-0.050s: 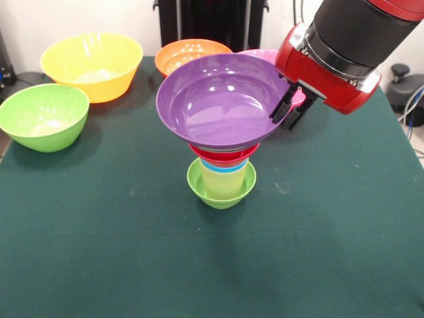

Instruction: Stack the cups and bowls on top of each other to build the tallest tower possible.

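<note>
On the dark green desk [331, 252], a little right of centre, stands the tower [222, 152]: the small lime-green bowl [221, 189] is its base, a pale yellow cup [225, 180] sits upright inside it, a thin blue rim [228, 167] and a red rim [224, 156] show above that, and the wide purple bowl [222, 99] rests on top, mouth up and much broader than anything beneath it. The red and black arm [344, 46] comes in from the upper right, and its pincer [290, 109] grasps the purple bowl's right rim, one dark finger [281, 106] showing inside the rim and the other outside it. Just behind the purple bowl, partly hidden by it and the arm, a pink bowl [265, 54] peeks out (only its far rim and part of its right side are visible). The orange bowl [189, 53] sits at the far side near the centre, the large yellow bowl [93, 65] lies to its left, and the green bowl [44, 116] stands nearer, at the left edge. All three are upright and well apart from the tower.
</note>
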